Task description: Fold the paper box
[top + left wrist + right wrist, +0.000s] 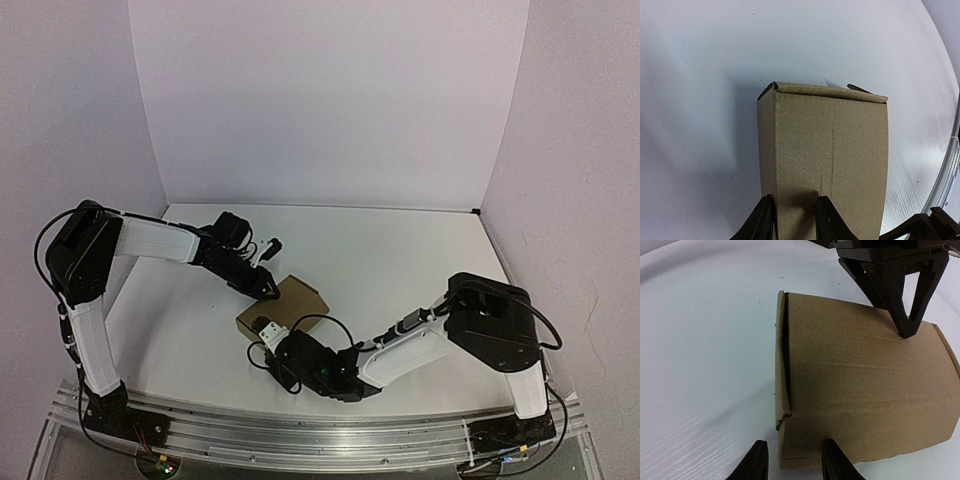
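Note:
The paper box (290,300) lies closed on its side in the middle of the table, plain brown cardboard. My left gripper (266,284) reaches it from the far left and is part open at its far corner. In the left wrist view the gripper (794,221) has one finger on the side wall and one on the top face of the box (825,150). My right gripper (795,464) stands open astride the near corner of the box (865,390), its left finger apart from the cardboard. The end flap (781,355) sits slightly ajar. A left finger (900,305) presses on the box top.
The white table (420,260) is walled in white at the back and sides. An aluminium rail (300,430) runs along the near edge by the arm bases. The table's rounded edge (946,185) shows at the right of the left wrist view.

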Robot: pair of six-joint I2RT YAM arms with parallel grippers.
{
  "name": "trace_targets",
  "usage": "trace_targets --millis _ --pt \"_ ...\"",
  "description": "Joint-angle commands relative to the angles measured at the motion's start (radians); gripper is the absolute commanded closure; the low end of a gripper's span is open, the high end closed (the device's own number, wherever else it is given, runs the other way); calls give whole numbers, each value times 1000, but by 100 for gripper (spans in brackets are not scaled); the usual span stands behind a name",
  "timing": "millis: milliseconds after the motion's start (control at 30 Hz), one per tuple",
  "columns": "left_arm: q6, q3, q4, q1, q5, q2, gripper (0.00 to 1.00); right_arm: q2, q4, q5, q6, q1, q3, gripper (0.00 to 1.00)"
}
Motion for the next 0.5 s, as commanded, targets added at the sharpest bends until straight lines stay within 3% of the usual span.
trace_targets --millis 0,200,467 --pt "13 -45 -98 -12 -38 20 72 -69 33 -83 30 1 -37 60" --pt "53 -50 -83 -12 -51 26 72 -261 34 -153 39 1 -144 46" --pt "122 -62 -70 -12 -59 26 72 -452 35 -218 72 1 -283 38"
